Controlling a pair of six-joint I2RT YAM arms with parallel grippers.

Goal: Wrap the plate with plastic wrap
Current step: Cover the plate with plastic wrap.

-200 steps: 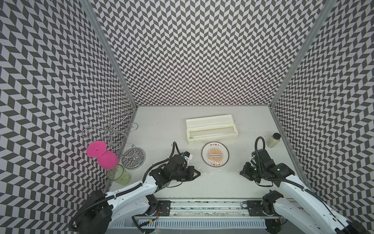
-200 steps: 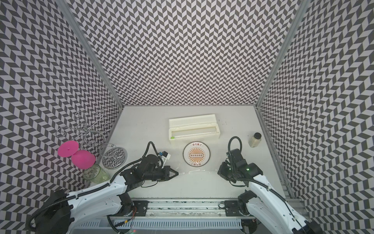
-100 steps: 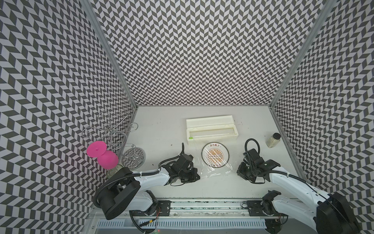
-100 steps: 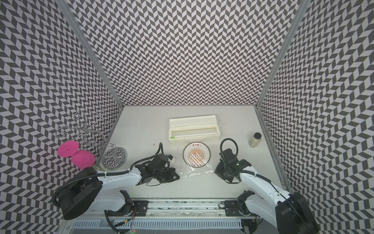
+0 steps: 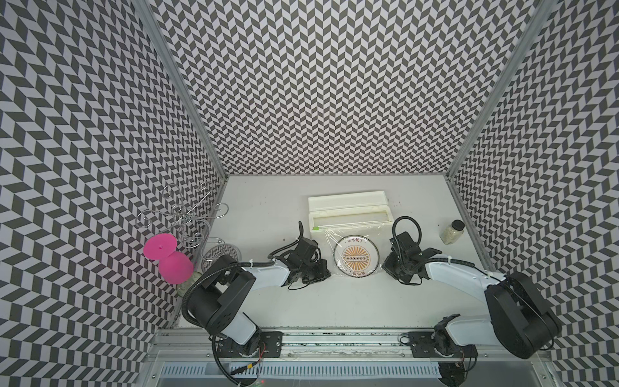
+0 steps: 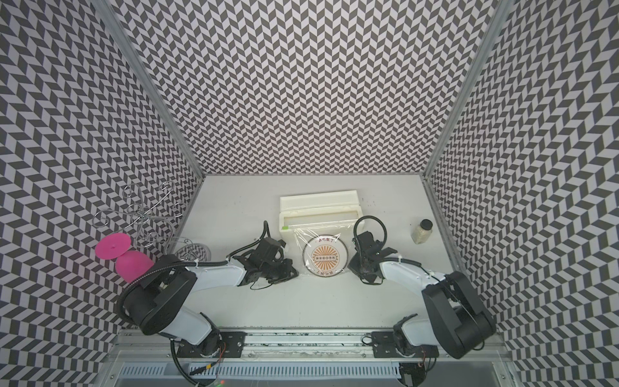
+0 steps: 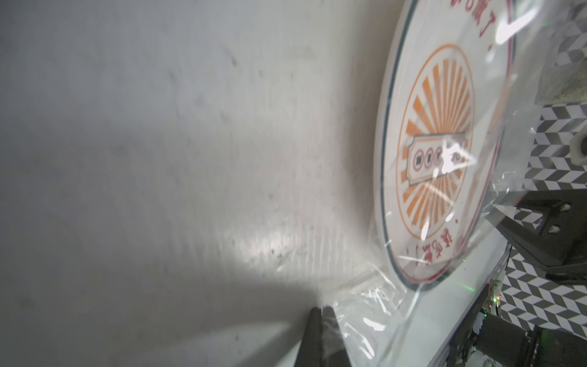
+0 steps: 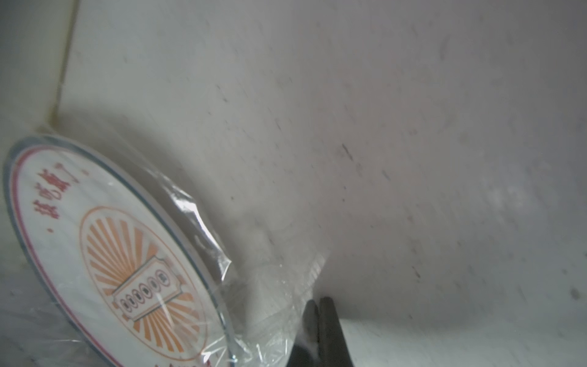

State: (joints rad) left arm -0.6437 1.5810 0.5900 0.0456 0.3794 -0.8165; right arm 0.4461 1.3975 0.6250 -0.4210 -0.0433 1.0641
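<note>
Plastic wrap, a thin transparent crinkly film, lies draped over the round white plate with a thin dark rim and an orange sunburst centre. The plate sits flat near the middle of the pale table in both top views. At the plate's 12 o'clock, just beside it, is the long cream-white rectangular box with a small green tab. The film's far edge reaches the front of this box, but whether it is joined to the roll cannot be told. The left arm comes in low at roughly the plate's 8 o'clock. In the left wrist view its dark fingertips are pressed together, so the jaws are fully closed and pinch a corner of the film just off the plate's rim. The right arm comes in at roughly 4 o'clock. In the right wrist view its fingertips are likewise pressed together on the film's edge beside the plate. A small clear jar with a dark lid stands well apart at the plate's 2 o'clock. Two bright pink round pieces and a silver wire stand are at its 9 o'clock, by the wall.
</note>
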